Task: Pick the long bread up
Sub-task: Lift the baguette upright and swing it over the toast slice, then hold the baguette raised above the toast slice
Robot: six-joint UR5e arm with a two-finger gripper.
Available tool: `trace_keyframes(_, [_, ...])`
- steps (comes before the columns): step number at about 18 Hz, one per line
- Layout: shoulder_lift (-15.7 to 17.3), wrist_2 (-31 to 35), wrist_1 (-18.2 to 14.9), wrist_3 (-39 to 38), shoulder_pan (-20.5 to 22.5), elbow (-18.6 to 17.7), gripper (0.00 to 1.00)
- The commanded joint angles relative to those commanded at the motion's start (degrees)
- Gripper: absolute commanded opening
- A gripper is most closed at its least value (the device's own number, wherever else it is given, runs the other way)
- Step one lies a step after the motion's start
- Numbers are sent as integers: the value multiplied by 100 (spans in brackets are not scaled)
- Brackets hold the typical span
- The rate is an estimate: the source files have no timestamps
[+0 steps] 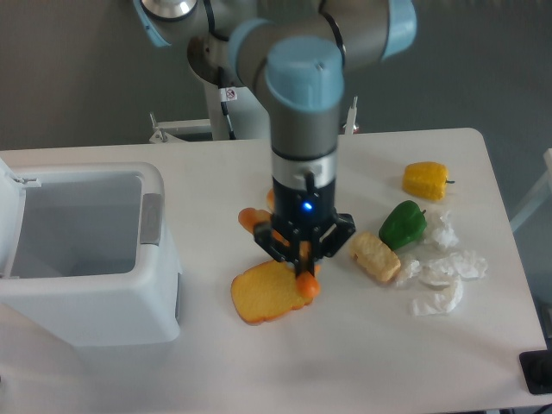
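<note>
Nearest the camera, toast slice (269,293) lies flat on the table (345,362), a bit left of centre. Gripper (304,274) hangs straight over the toast's upper right corner, fingers pointing down; orange tip of the long bread shows at the toast edge. Can't tell if the fingers are spread or pressed together — wrist body blocks the gap. Long bread (252,221) is at the gripper, mostly hidden; its left orange end pokes out just left of the wrist. Can't tell whether the fingers touch it.

Right of the gripper: pale crusty roll (374,257), then crumpled white paper (442,274) further right. Green pepper (402,224) just behind the roll, touching the paper. Yellow pepper (426,179) behind that, near the right rear of the table.

Left side: white bin (86,259), lid open, sits at the table's left edge, well apart from the food.

Far back: arm base (233,60) at the rear table edge, arm reaching forward over the middle.
</note>
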Motion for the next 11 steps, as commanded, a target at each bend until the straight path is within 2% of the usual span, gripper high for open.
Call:
trace_keyframes(6, [62,-106,26,326,-211,35,9])
trace_keyframes(11, [106,-737,26,897,-124,35,9])
